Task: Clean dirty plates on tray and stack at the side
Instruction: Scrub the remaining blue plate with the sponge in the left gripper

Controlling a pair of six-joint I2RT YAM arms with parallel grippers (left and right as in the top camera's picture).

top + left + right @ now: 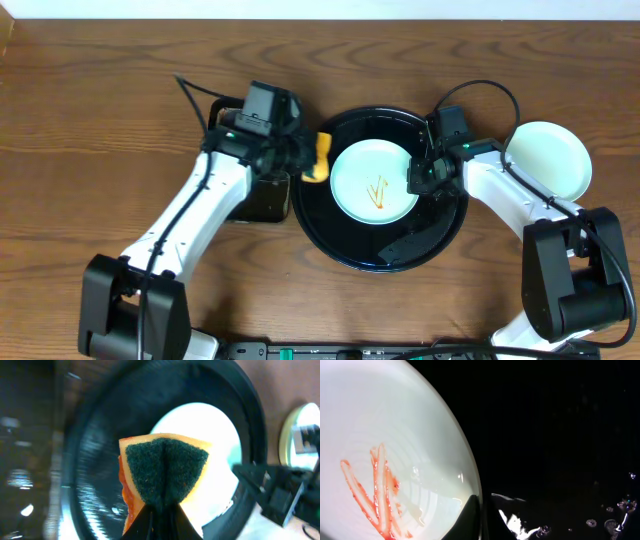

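Observation:
A light blue plate point(365, 175) with orange-brown sauce streaks point(375, 490) lies in the round black tray point(330, 225). My right gripper point(415, 177) is shut on the plate's right rim point(479, 519). The plate point(395, 435) fills the left of the right wrist view. My left gripper point(300, 155) is shut on a yellow sponge point(317, 158) over the tray's left rim, just left of the plate. The sponge's green scouring face point(165, 472) shows in the left wrist view, in front of the plate point(222, 435). A clean pale plate point(548, 158) sits on the bare wood at the right.
A smaller rectangular black tray point(262, 200) lies on the table under the left arm, touching the round tray's left side. Water drops and glare show on the tray floor point(615, 520). Brown wood tabletop point(100, 120) surrounds everything.

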